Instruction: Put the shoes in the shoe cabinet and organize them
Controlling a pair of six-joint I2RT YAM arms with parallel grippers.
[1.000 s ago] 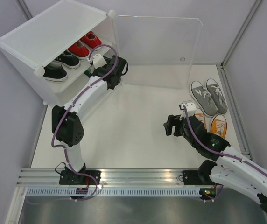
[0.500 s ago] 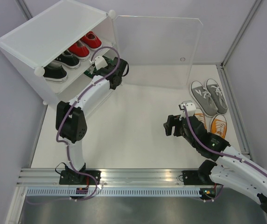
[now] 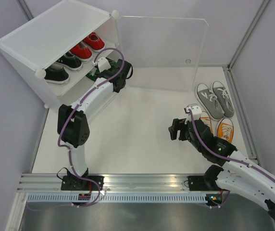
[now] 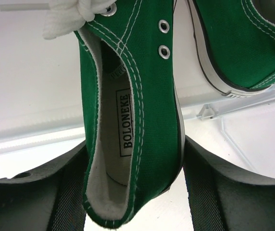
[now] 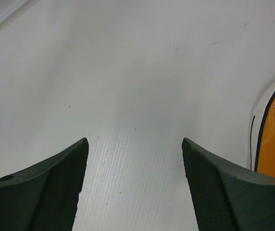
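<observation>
**Left arm at cabinet, green shoe between its fingers**

Left arm's elbow has swung in toward the shoe cabinet (image 3: 51, 33) since a second ago, and its jaws have narrowed. Right arm unchanged.

Left gripper (image 4: 133, 142): reaching into the cabinet's open front, under the top shelf. Fingers closed against both sides of a green shoe (image 4: 152, 96) at its heel end. In the wrist view the shoe's opening faces the left finger and its sole the right one. Second green shoe (image 4: 243, 43) lies just beside it, further in.

Top shelf: red shoes (image 3: 87, 45) and black shoes (image 3: 63, 65), side by side. Clear door (image 3: 161, 48) stands swung open.

Right gripper (image 5: 135, 144): fingers wide apart with nothing between them, over bare table (image 3: 137, 130).

Orange shoes (image 3: 224, 129) are beside the right wrist, with the grey shoes (image 3: 215, 98) just beyond, all on the table.
</observation>
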